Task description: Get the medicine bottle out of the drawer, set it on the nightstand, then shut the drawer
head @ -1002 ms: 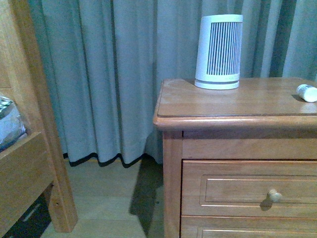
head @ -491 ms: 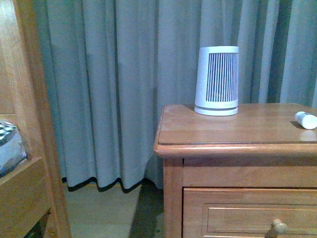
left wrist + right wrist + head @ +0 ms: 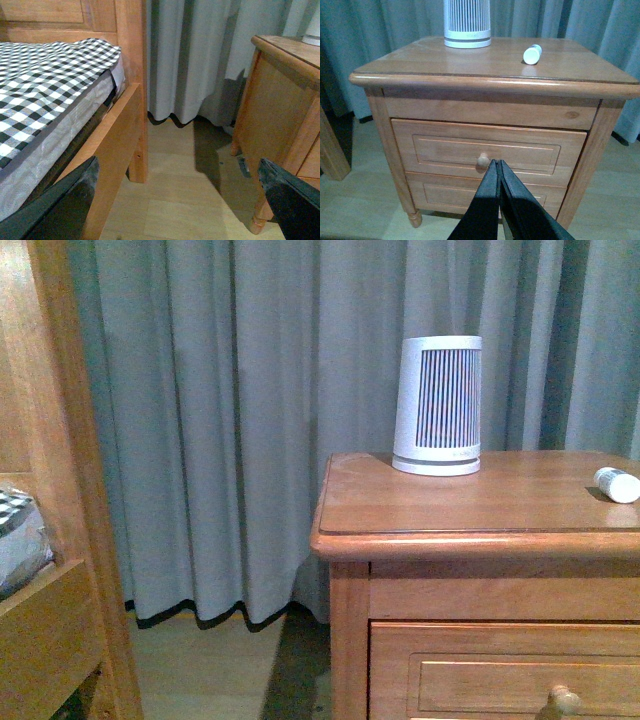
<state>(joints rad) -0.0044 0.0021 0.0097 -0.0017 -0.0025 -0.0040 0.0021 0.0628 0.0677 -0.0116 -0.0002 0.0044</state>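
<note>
The medicine bottle [image 3: 532, 54] lies on its side on the glossy top of the nightstand [image 3: 420, 65], near the right rear; the front view shows the bottle [image 3: 617, 484] at the far right of the nightstand [image 3: 450, 500]. The drawer [image 3: 440, 147] with its round knob [image 3: 483, 160] looks pushed in. My right gripper [image 3: 497, 162] is shut and empty, hanging in front of that drawer, apart from it. My left gripper [image 3: 177, 167] is open and empty, facing the floor between bed and nightstand [image 3: 280, 115]. Neither arm shows in the front view.
A large white ribbed cylinder [image 3: 438, 406] stands at the back of the nightstand top. A wooden bed frame [image 3: 127, 95] with a checked sheet [image 3: 45, 75] is on the left. Grey curtains [image 3: 230, 420] hang behind. Pale wood floor [image 3: 170, 200] lies between bed and nightstand.
In the front view the whole scene dropped lower in the picture a second ago and has hardly shifted since. The bottle stays put on the nightstand top.
</note>
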